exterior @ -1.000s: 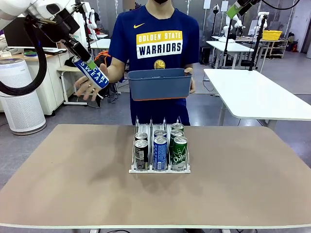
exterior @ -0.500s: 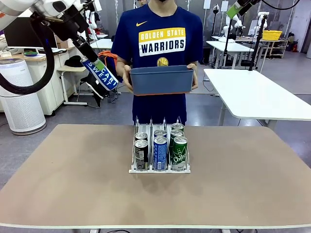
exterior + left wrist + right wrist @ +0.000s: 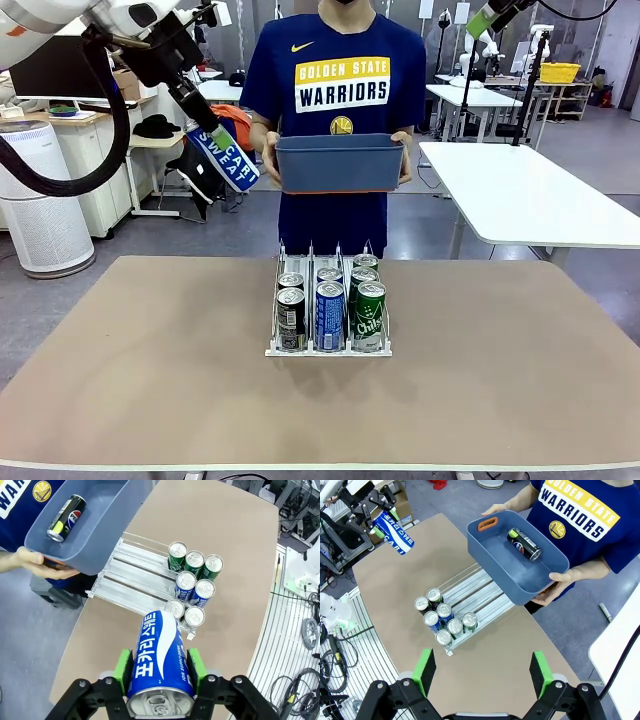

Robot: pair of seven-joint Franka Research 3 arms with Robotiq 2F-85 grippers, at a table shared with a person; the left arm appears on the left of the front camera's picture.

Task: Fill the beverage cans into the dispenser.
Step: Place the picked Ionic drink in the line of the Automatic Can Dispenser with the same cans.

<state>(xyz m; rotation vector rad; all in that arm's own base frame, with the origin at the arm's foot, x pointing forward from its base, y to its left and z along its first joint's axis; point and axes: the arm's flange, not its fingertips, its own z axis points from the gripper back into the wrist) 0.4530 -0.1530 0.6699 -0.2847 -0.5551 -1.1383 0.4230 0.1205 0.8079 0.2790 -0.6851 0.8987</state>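
Observation:
My left gripper (image 3: pixel 205 130) is shut on a blue can (image 3: pixel 228 160) with white lettering, held tilted in the air above the table's far left, left of the person's bin. From the left wrist the can (image 3: pixel 160 665) sits between the green pads (image 3: pixel 121 666). The dispenser (image 3: pixel 310 256) stands mid-table with several cans at its front: black (image 3: pixel 291 318), blue (image 3: pixel 330 315) and green (image 3: pixel 369 315). Its rear lanes (image 3: pixel 132 572) are bare. My right gripper (image 3: pixel 482 672) hangs open and empty high above the table, with the dispenser (image 3: pixel 480 592) far below it.
A person at the far edge holds a blue-grey bin (image 3: pixel 340 165) in both hands above the dispenser's back. A black can (image 3: pixel 524 544) lies inside the bin (image 3: pixel 107 525). A white table (image 3: pixel 530 200) stands at the back right, beyond the brown tabletop (image 3: pixel 150 380).
My left gripper carried the blue can right, toward the bin. The person's free hand went back to the bin, which now sits level and slightly further right.

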